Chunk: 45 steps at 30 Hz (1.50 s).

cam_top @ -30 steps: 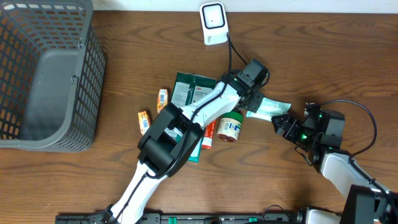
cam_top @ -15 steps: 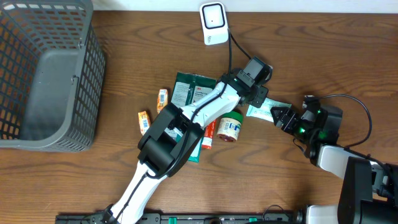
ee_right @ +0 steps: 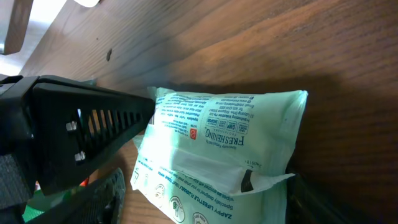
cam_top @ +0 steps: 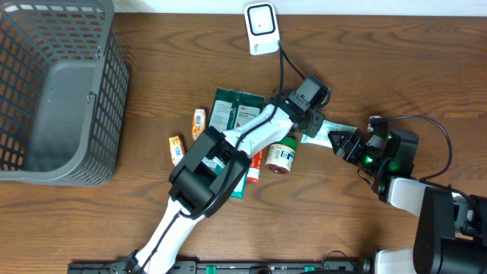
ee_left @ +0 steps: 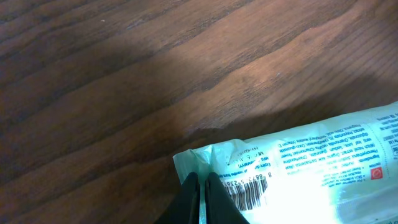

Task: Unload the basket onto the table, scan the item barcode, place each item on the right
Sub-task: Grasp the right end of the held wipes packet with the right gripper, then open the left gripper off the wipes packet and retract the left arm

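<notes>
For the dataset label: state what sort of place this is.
Probably a mock shop checkout set up on a wooden table: a white scanner, a grey basket, and small packaged goods such as a wipes pack.

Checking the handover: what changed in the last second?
The right gripper moved in, its jaws now around the free end of the wipes pack; a grip is unclear. The left gripper stays shut on the other end; scanner unmoved.
</notes>
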Tool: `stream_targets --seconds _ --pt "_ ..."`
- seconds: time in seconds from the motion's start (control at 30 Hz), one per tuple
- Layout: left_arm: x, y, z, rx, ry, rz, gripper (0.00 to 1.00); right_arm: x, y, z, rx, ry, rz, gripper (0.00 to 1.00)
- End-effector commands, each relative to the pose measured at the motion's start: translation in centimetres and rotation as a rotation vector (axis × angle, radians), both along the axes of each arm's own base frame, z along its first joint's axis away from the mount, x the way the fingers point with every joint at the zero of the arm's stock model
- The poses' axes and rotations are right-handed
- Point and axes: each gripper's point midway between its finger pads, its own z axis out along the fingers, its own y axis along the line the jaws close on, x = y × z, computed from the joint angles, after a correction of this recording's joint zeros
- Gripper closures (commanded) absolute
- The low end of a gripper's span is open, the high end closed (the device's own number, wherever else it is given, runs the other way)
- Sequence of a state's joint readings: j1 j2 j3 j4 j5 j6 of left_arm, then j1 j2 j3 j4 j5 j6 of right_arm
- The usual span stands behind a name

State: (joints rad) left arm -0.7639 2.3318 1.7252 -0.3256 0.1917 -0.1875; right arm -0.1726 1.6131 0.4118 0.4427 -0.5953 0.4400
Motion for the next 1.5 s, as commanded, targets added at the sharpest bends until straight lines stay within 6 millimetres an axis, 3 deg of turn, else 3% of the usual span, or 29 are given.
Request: stream_targets --seconds 0.0,0.17,0.8,0.87,0.97,1.1,1.17,1.27,1.37,1.43,1.47 --pt "-1.2 0.0 -0.5 0.011 0.024 -0.008 0.92 -0.6 1.3 -0.2 0.026 0.002 0.056 0.28" --pt "-1.2 0.0 -0.5 0.011 0.024 -0.008 0.92 -0.4 1.3 0.1 0.022 -0.014 0.057 0.42" --pt "-1.2 0.0 -0.5 0.011 0.024 -0.008 0.92 -0.4 2.8 -0.5 -0.088 -0.039 0.116 0.44" --pt "-1.2 0.0 -0.5 0.012 0.024 -0.008 0.92 -0.4 2.8 -0.5 -0.088 -0.038 0.115 0.56" --pt "-1.2 0.0 -0.5 0.012 0.024 -0.008 0.92 -0.5 2.9 -0.6 -0.08 -0.031 0.116 0.89" --pt "-0.8 0.2 -0.5 0.018 0.011 0.002 0.92 -0.7 3.1 -0.5 -0.046 -0.017 0.115 0.99" --pt "-0.2 0.4 -0.2 0.015 -0.006 0.014 0.92 -0.8 3.7 0.2 -0.005 -0.036 0.152 0.99" --pt "1.1 0.8 1.3 -0.011 -0.036 0.036 0.93 -1.1 4.9 2.2 0.076 -0.119 0.253 0.99" --pt "3.2 1.8 4.7 -0.065 -0.094 0.075 0.92 -1.7 5.6 5.0 0.167 -0.234 0.373 0.99" --pt "4.6 2.7 7.4 -0.101 -0.136 0.102 0.92 -2.2 5.6 6.2 0.215 -0.277 0.421 0.99" --pt "5.7 3.8 10.8 -0.139 -0.183 0.129 0.92 -2.8 5.5 7.4 0.262 -0.319 0.469 0.99"
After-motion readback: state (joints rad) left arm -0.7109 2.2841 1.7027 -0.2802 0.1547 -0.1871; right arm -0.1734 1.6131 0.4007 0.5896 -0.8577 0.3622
